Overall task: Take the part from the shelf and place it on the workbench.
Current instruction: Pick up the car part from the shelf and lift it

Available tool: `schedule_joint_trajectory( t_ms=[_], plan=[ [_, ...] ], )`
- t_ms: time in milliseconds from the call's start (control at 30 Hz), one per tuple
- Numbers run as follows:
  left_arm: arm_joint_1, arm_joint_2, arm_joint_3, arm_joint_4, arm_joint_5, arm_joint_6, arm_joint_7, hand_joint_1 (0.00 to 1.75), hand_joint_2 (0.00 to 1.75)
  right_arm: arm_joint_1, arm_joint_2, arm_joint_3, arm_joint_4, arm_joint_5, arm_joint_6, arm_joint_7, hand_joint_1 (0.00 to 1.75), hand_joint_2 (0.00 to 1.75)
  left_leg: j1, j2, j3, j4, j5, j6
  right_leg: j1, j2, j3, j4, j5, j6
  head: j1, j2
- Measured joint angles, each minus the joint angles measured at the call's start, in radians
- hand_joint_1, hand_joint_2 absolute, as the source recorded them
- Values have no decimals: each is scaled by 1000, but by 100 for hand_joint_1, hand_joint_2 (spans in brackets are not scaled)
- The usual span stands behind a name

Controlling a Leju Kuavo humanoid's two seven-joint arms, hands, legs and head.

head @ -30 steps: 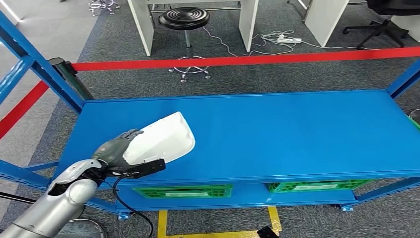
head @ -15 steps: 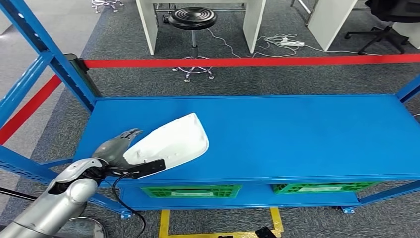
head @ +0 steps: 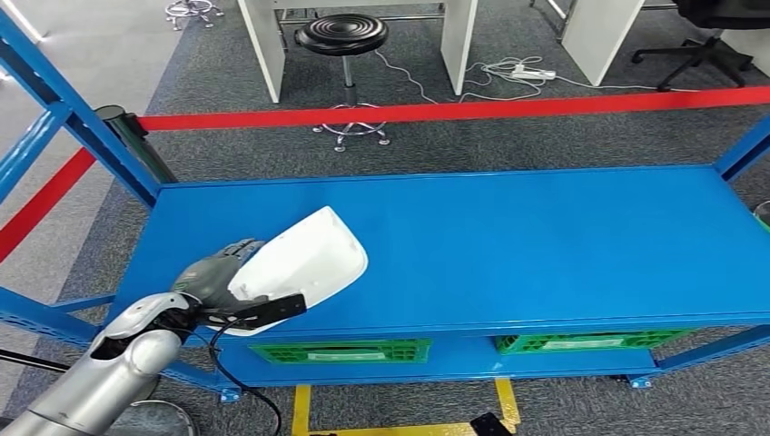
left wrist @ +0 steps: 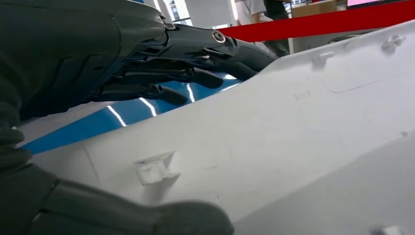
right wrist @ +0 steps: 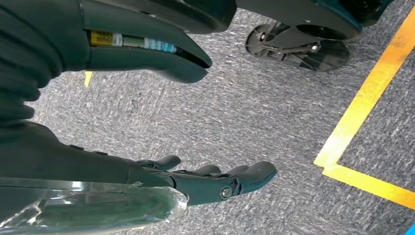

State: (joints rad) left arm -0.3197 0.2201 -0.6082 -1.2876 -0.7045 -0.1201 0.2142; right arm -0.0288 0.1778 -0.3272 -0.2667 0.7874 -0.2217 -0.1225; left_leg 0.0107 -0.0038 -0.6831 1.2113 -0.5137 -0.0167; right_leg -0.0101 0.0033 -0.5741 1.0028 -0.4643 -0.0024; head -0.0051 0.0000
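A white curved plastic part [head: 304, 261] is held by my left hand [head: 216, 277] above the front left of the blue shelf top [head: 508, 245]. The hand grips its near end, with the thumb over the upper face and dark fingers behind the far edge. In the left wrist view the part [left wrist: 293, 132] has small clips on its white surface, and the fingers [left wrist: 195, 63] lie along its edge. My right hand [right wrist: 205, 181] hangs over grey carpet with its fingers stretched out and nothing in it.
The blue shelf frame has posts at the left [head: 73, 118] and right [head: 740, 150]. Green crates [head: 340, 350] sit on the lower level. A red barrier tape [head: 454, 111], a black stool [head: 342, 36] and white desks stand beyond. Yellow floor lines [right wrist: 367, 98] mark the carpet.
The camera has swayed left and back right, shifting the whole scene. My left hand still holds the white part, at about the same height over the shelf as a second ago.
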Motion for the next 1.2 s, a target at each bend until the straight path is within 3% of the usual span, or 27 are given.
schedule_joint_trajectory(
  t_ms=[67, 100, 200, 267, 367, 433, 467, 500, 567, 633, 767, 833, 900, 933, 967, 1000, 1067, 1100, 1200],
  plan=[
    [-3, 1, 0, 0, 0, -2, -2, 175, 175, -1, 0, 0, 0, 0, 0, 0, 0, 175, 0, 1, 59, -122, 54, 4, 2, 1, 0, 4, -4, 6, 0, 0],
    [-4, 1, 0, 0, 1, -4, -3, 175, 175, -2, 0, 0, 0, 0, 0, 0, 0, 175, -1, 1, 78, -162, 64, 7, 3, 1, -1, 6, -5, 10, 1, 0],
    [-2, 2, 0, 1, 1, -5, -5, 175, 175, -2, 1, 1, 0, 0, 0, 0, 0, 175, -4, -1, 86, -189, 60, 23, 4, 1, -7, 6, -5, 27, 2, 0],
    [-2, 3, 1, 1, 2, -5, -7, 175, 175, -2, 1, 1, 0, 0, 0, 0, 0, 175, -2, 0, 89, -196, 64, 37, 1, -1, -20, 28, -23, 37, 3, 0],
    [-2, 3, 2, 1, 3, -5, -9, 175, 175, -2, 1, 3, 0, 0, -1, 0, 0, 175, -3, 1, 91, -199, 64, 49, 0, -1, -101, 196, -107, 43, 7, 0],
    [-1, 3, 2, 2, 4, -5, -11, 175, 175, 1, 1, 4, 0, 0, -1, 0, 0, 175, -6, 0, 91, -198, 63, 51, 0, -1, -145, 283, -130, 44, 7, 0],
    [0, 3, 2, 3, 4, -5, -12, 175, 175, 1, 1, 5, 0, 0, -1, 0, 0, 175, -8, 0, 92, -198, 63, 52, 0, -1, -142, 275, -115, 42, 8, 0],
    [0, 3, 2, 3, 4, -5, -13, 175, 175, 2, 1, 5, 0, 0, -1, 0, 0, 175, -8, -1, 94, -198, 62, 51, 0, -1, -120, 227, -84, 40, 7, 0],
    [0, 3, 2, 3, 4, -5, -13, 175, 175, 0, 1, 6, 0, 0, -2, 0, 0, 175, -11, -2, 95, -197, 60, 48, 1, -1, -48, 90, -25, 33, 8, 0],
    [1, 3, 3, 3, 4, -5, -14, 175, 175, -2, 1, 7, 0, 1, -3, 0, 0, 175, -14, -2, 92, -195, 60, 39, 4, 0, -7, 14, -7, 27, 6, 0],
    [3, 4, 6, 3, 4, -5, -14, 175, 175, 2, 1, 8, 0, 2, -5, 0, 0, 175, -11, -3, 86, -181, 48, 20, 4, 0, 0, -1, -2, 10, 5, 0],
    [5, 5, 8, 3, 4, -5, -14, 175, 175, 0, 1, 8, 0, 2, -5, 0, 0, 175, -8, -2, 51, -102, -2, 10, 1, -1, 3, -6, 1, 0, 2, 0],
    [10, 5, 9, 4, 4, -3, -14, 175, 175, 1, 1, 8, 0, 4, -6, 1, 0, 175, -5, -1, -7, 23, -57, 3, 1, -1, 3, -6, 1, -3, 1, 0],
    [14, 5, 10, 4, 4, 0, -15, 175, 175, 2, 1, 8, 0, 6, -6, 2, 0, 175, -3, -1, -27, 62, -64, 0, 1, -1, 3, -6, 1, -3, 1, 0],
    [17, 4, 11, 5, 4, 5, -16, 175, 175, 2, 1, 9, 0, 8, -6, 2, 0, 175, -1, -1, -30, 67, -53, -2, 1, 0, 3, -6, 0, -3, 1, 0],
    [20, 1, 14, 4, 5, 14, -20, 175, 175, 3, 1, 11, 0, 9, -6, 3, 0, 175, 0, -1, -16, 35, -24, -2, 1, 0, 3, -5, 0, -2, 1, 0],
    [26, -10, 24, 0, 24, 40, -42, 175, 175, 3, 1, 15, 0, 11, -6, 3, 0, 175, 2, 0, 44, -85, 41, 0, 2, 1, 4, -1, -3, 3, 1, 0],
    [30, -19, 33, -7, 44, 57, -62, 175, 175, 3, 1, 17, 0, 11, -6, 3, 0, 175, 2, 0, 69, -140, 58, 4, 4, 2, 2, 2, -5, 7, 1, 0],
    [51, -52, 64, -47, 129, 113, -146, 175, 175, 5, 1, 23, 0, 12, -5, 3, 0, 175, -2, -1, 86, -187, 56, 18, 6, 1, -6, 6, -6, 24, 2, 0]
  ],
)
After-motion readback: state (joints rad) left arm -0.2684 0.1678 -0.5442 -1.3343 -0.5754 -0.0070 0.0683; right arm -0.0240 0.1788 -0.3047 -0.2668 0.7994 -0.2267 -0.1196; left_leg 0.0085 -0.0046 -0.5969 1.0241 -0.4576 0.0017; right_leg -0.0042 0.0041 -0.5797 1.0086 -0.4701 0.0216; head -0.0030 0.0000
